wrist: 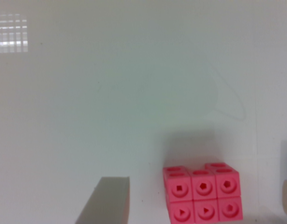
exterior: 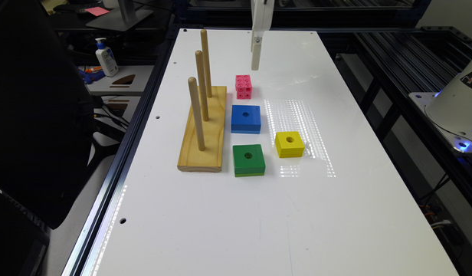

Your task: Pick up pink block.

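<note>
While the pink block (exterior: pixel 243 86) is sitting untouched on the tabletop (exterior: pixel 228 214) just above the blue block (exterior: pixel 246 119) near the frame's upper middle, the gripper (exterior: pixel 255 57) is hovering above it, seemingly lining up, its grip open and empty.

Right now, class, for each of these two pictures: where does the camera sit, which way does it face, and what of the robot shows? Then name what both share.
Exterior view: off the arm, raised at one short end of the white table, looking down its length at the peg board and the blocks; the gripper hangs above the pink block.
Wrist view: on the wrist, facing down at the table; both fingers show near the picture's edges.
Shared: the pink block and the table surface.
</note>
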You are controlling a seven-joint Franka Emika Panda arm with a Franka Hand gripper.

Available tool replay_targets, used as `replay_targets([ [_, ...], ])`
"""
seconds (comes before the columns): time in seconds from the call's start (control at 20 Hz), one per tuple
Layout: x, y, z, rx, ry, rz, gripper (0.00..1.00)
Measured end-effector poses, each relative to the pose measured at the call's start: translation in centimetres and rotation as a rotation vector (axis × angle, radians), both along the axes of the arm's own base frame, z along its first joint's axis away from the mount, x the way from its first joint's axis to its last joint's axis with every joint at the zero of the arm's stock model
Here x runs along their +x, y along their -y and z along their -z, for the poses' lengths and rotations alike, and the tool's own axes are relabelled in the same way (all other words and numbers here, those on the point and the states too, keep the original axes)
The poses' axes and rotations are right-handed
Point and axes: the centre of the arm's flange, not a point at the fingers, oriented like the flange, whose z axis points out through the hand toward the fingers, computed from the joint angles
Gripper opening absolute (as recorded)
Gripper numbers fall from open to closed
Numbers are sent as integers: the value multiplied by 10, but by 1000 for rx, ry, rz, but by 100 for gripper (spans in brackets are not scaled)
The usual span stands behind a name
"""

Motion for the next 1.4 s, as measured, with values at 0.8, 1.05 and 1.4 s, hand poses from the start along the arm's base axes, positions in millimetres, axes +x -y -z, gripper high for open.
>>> replay_targets([
  [0.8,8,-12,32,12,1,-20,100],
  [1.05,9,-12,37,12,4,-20,100],
  [1.4,7,-13,65,19,-3,-18,100],
])
